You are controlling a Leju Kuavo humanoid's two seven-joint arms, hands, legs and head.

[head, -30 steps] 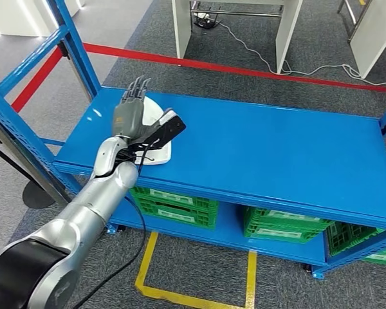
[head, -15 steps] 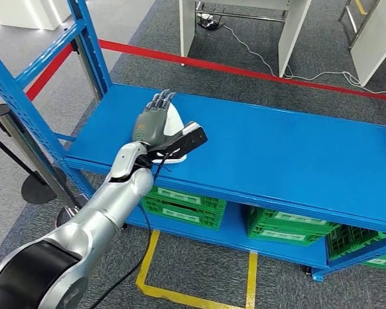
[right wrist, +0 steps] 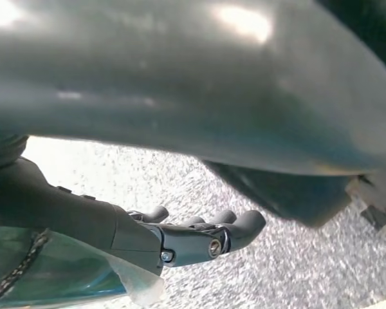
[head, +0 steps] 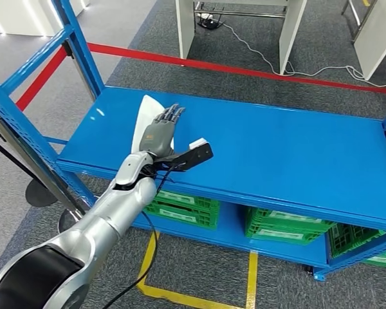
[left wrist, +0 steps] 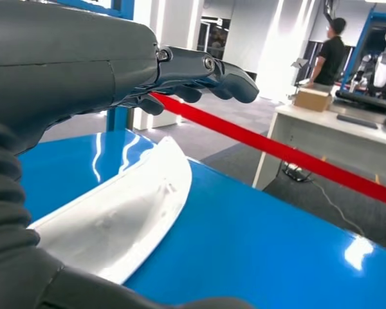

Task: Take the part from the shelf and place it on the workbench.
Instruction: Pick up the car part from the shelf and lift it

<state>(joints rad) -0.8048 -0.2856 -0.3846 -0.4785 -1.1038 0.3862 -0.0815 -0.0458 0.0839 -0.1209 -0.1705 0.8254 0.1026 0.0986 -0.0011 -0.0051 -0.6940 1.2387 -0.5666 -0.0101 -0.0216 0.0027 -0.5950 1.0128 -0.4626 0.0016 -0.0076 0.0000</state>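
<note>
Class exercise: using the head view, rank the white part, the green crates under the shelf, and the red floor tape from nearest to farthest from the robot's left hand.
1. White part: on the blue shelf, right beside the left hand and partly behind it.
2. Green crates: on the lower level, below the hand.
3. Red floor tape: on the carpet beyond the shelf's far edge.

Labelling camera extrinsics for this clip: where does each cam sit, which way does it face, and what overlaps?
Head view: high on the body, looking forward and down at the blue shelf; left arm and left hand over the white part.
Left wrist view: behind the left hand, facing across the shelf toward a red barrier tape.
Right wrist view: hanging, facing grey floor; right hand, fingers extended.
Shared: head and left wrist both see part, shelf, tape.
</note>
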